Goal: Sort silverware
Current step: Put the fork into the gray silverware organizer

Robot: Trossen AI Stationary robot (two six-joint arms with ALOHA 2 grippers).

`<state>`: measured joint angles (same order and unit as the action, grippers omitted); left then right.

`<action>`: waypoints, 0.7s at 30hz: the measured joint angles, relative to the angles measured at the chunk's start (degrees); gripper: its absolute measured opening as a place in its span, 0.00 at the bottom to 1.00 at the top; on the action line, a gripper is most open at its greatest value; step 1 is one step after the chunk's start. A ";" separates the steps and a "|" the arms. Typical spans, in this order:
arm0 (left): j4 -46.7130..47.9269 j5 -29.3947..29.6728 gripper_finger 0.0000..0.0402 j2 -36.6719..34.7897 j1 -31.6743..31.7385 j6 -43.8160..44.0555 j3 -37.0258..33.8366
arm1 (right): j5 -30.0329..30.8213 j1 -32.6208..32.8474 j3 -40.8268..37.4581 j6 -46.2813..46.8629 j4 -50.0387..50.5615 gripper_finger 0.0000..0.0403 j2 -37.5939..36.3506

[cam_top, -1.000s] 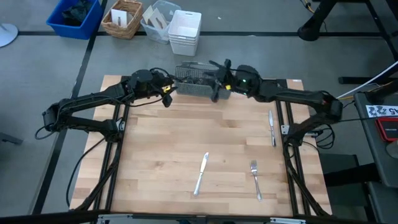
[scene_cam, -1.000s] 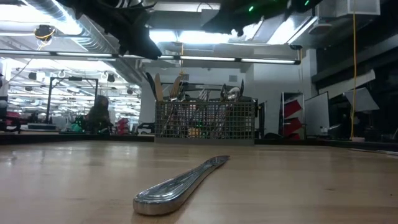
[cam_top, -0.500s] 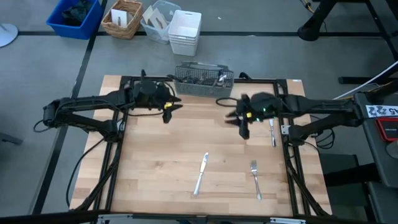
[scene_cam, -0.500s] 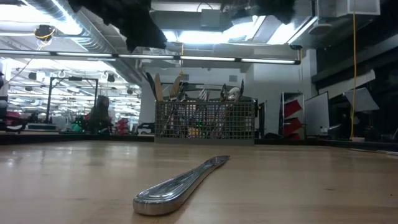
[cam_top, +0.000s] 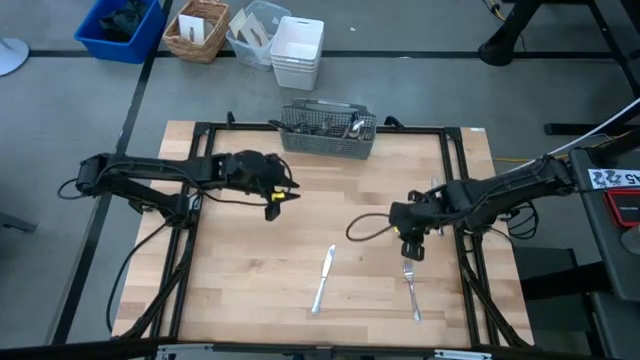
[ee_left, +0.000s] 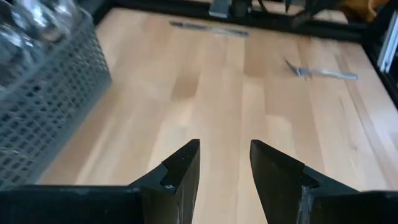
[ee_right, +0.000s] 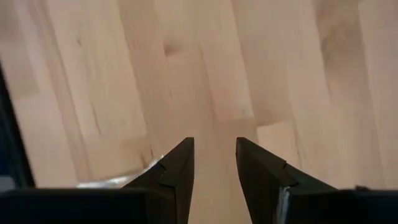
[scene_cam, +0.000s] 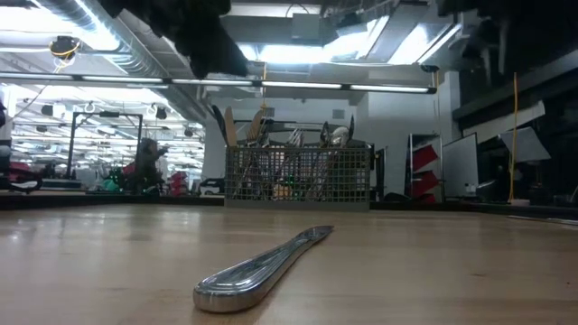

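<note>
The silverware is split. Several pieces stand in the grey mesh caddy (cam_top: pixel 328 128) at the table's far edge. A knife (cam_top: pixel 323 279) and a fork (cam_top: pixel 410 288) lie flat near the front. A second knife (ee_left: pixel 208 28) lies by the right rail, mostly under my right arm in the high view. My left gripper (cam_top: pixel 283 192) hovers open, left of the table's centre and clear of the caddy (ee_left: pixel 43 93). My right gripper (cam_top: pixel 413 250) points steeply down, open and empty, high over the fork's far end. A shiny piece (ee_right: pixel 115 181) shows beside one finger.
Bare wood lies between the two grippers and along the table's left half. Black frame rails (cam_top: pixel 462 240) run along the left and right sides. Bins and baskets (cam_top: pixel 296 50) stand on the floor beyond the far edge. In the low view the near knife (scene_cam: pixel 262 266) lies in front of the caddy (scene_cam: pixel 296 171).
Both grippers have left the caddy. My right gripper has swung toward the near right of the table, tipped from about level to steeply down, and now stands over the fork. My left gripper has drifted toward the near edge. No piece on the table has moved.
</note>
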<state>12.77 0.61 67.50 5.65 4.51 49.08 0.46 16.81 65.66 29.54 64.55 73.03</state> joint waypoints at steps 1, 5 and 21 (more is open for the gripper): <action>-0.16 -0.01 0.33 0.81 -0.37 0.00 0.00 | -0.03 0.52 -0.81 0.00 0.01 0.30 0.09; -0.02 0.01 0.33 3.85 -1.54 0.00 -0.01 | -2.55 2.06 -5.08 0.01 -1.51 0.30 0.37; -3.50 0.03 0.33 7.28 -3.32 0.02 -0.02 | -9.11 2.72 -21.57 0.02 -13.66 0.30 0.37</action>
<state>9.27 0.64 74.78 2.33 4.54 49.06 -8.65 19.53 44.09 29.56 50.90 73.41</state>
